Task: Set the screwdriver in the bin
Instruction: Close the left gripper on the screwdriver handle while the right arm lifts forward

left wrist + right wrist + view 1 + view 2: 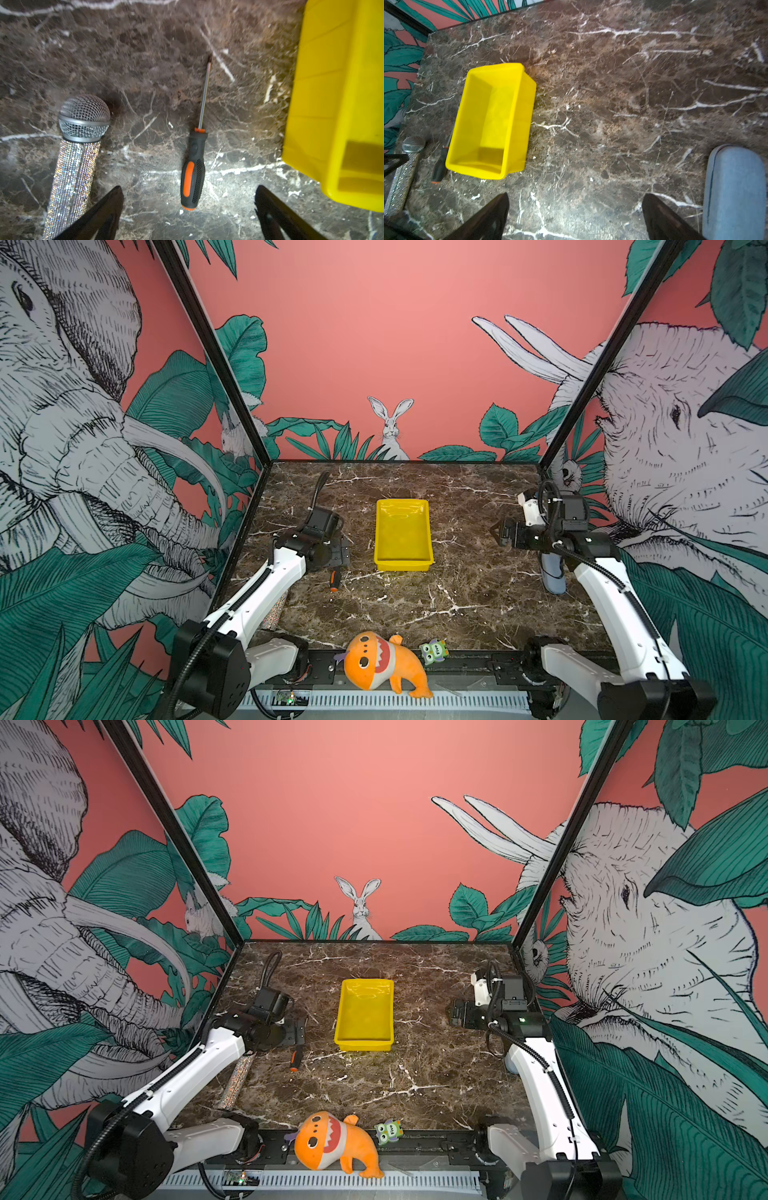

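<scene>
Left pincer (188,186): jaws spread wide, nothing between the pads, both black fingers framing the butt of the screwdriver (193,166) in the left wrist view; height above the desk (457,605) cannot be read from that view. Screwdriver lies flat on the marble-patterned desk, handle toward the robot, shaft pointing to the far edge. In both top views only the handle shows, the shaft being hidden under the pincer. It sits between a rhinestone-covered microphone (83,118) on one side and the yellow bin (332,104) on the other, near the bin's long wall but apart from it and roughly parallel to it. Bin is empty. Right pincer (575,193): also wide open and empty, well apart on the far side of the bin, with a blue fabric-covered object (735,187) just beside it. Judgement on handling: tool looks light and rigid. The black handle has a dotted rubbery texture and an orange inlay, so it should hold well under the pads. The shaft is thin, smooth and round, likely to slip or twist. Best hold is across the thick textured part of the handle, jaws closing from its two sides. Handle is low and round, so it may roll if nudged on one side first.
</scene>
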Available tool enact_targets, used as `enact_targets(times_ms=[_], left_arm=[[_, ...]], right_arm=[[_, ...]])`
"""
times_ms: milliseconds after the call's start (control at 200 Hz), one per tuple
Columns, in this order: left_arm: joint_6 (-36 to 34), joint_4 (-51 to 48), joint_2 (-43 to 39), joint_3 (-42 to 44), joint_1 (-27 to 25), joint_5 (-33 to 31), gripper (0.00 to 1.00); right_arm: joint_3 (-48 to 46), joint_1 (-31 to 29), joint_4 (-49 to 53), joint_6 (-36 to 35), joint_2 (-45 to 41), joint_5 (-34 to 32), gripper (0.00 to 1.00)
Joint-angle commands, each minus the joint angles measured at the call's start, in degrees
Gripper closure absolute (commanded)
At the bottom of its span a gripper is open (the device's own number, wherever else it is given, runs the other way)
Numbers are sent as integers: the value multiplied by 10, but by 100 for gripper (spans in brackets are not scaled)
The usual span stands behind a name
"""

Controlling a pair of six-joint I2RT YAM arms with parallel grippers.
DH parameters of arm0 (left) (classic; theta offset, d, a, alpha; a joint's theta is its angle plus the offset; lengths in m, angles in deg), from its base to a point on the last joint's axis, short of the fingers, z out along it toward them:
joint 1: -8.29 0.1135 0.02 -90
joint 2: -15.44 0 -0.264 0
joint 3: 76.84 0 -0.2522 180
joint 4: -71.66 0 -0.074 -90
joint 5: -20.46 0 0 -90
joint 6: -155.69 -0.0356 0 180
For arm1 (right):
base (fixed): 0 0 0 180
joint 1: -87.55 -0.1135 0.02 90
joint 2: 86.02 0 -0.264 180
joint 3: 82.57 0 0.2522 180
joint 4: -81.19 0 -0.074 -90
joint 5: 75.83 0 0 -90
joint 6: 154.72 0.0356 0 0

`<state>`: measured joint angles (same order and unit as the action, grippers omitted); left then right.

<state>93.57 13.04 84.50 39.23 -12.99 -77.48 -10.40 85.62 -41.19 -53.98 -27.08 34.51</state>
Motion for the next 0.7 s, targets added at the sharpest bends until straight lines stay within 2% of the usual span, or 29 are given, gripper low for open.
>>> enact_targets(times_ms=[0,175,340,550,695], left_arm=[[12,-34,22,12,-1,23,6],[3,-7,65,22,-2,57,9],[3,9,95,31,-5,63,10],[2,28,131,34,-6,64,23],[-1,40,156,30,-7,61,24]], right_arm=[[-16,3,43,4,-35,36,0],[-58,4,46,32,-90,44,0],[-92,4,60,32,-125,37,1],[-108,6,57,31,-137,23,0],[-117,5,47,38,-146,13,0]])
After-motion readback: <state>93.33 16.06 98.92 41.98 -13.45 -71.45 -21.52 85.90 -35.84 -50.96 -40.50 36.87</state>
